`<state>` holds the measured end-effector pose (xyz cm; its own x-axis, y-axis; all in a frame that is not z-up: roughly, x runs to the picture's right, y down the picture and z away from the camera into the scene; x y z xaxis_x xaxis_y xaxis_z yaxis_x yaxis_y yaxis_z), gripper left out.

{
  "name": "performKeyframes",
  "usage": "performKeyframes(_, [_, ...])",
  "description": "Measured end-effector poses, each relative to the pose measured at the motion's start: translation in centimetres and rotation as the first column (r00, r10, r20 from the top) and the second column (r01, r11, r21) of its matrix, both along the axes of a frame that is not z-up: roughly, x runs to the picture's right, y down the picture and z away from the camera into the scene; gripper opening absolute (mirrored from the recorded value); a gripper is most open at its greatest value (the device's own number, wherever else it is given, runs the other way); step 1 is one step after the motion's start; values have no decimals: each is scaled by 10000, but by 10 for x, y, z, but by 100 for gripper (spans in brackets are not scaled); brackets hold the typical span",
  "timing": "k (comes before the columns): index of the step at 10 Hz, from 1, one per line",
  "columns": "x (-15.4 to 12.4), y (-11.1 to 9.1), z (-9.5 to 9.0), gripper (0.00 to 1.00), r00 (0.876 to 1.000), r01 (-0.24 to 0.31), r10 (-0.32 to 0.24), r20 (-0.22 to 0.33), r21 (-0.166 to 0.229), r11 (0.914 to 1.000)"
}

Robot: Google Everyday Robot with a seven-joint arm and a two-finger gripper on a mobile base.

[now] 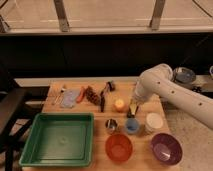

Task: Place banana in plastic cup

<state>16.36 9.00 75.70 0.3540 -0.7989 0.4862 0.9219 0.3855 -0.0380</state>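
Note:
My gripper (133, 108) hangs from the white arm (165, 89) over the table's middle right. It is just behind the small light-blue plastic cup (132, 125) and right of the round yellow-orange ball fruit (119, 104). A slim pale-yellow sliver at the gripper's tip looks like the banana (134, 104); most of it is hidden. The cup stands upright between a shiny metal cup (111, 124) and a wider white cup (154, 121).
A green tray (30, 150) fills the front left. An orange bowl (119, 148) and a purple bowl (166, 149) stand at the front edge. A blue pouch (70, 97), brown item (92, 95) and black utensil (103, 101) lie at the back left.

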Motion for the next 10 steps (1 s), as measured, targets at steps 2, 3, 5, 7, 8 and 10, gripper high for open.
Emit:
performKeyframes(2, [-11, 24, -25, 10, 9996, -269, 270, 39, -417, 9988])
performKeyframes(3, [-21, 33, -32, 21, 9993, -350, 357, 105, -595, 9976])
performKeyframes(5, [-36, 46, -33, 43, 9991, -385, 401, 156, -897, 9952])
performKeyframes(7, [-35, 58, -27, 61, 9984, -570, 569, -34, -1139, 9919])
performKeyframes(8, [-32, 64, -24, 70, 9976, -681, 667, -157, -1234, 9900])
performKeyframes(10, [-22, 73, -16, 75, 9946, -1002, 959, -388, -1316, 9862])
